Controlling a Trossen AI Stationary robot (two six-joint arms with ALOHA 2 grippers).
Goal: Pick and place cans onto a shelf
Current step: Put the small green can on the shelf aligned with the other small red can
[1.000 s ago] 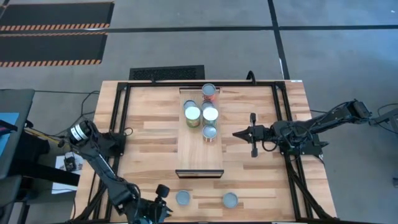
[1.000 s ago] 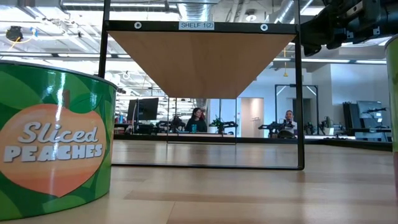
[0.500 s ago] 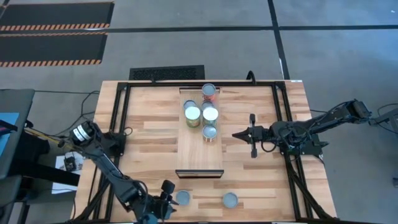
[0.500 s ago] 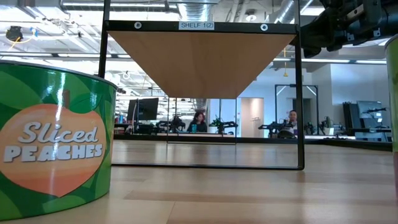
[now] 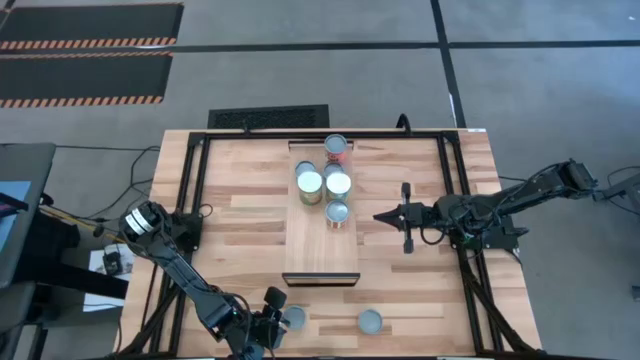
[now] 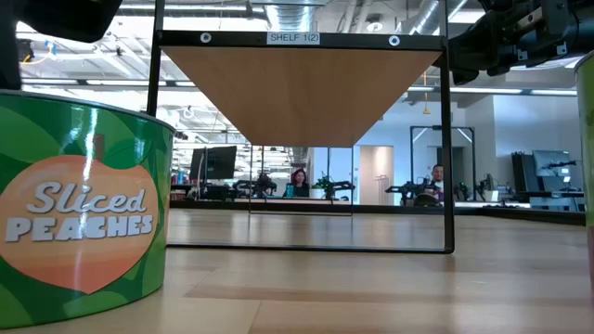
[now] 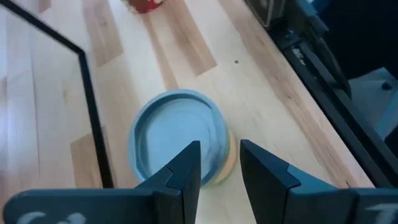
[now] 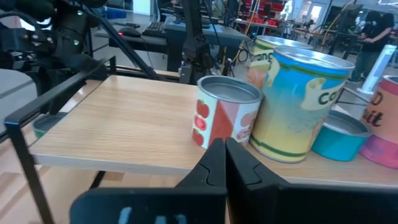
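My left hand (image 5: 272, 322) is over the near-left of the wooden bench (image 5: 240, 215), fingers spread, close to a low blue-topped can (image 7: 177, 137) that stands on the bench, not gripped. Several cans (image 5: 323, 182) stand on the far end of the light-wood shelf (image 5: 320, 245). My right hand (image 5: 381, 215) hangs pinched shut just right of it, holding nothing.

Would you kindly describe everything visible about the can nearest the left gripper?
The can stands upright on the wooden tabletop, near its front edge, left of another loose can and off the shelf. It is low and round, with a silvery-blue rimmed top and a green side with an orange "Sliced Peaches" label. The left gripper hovers just above it, fingers open, not visibly touching it.
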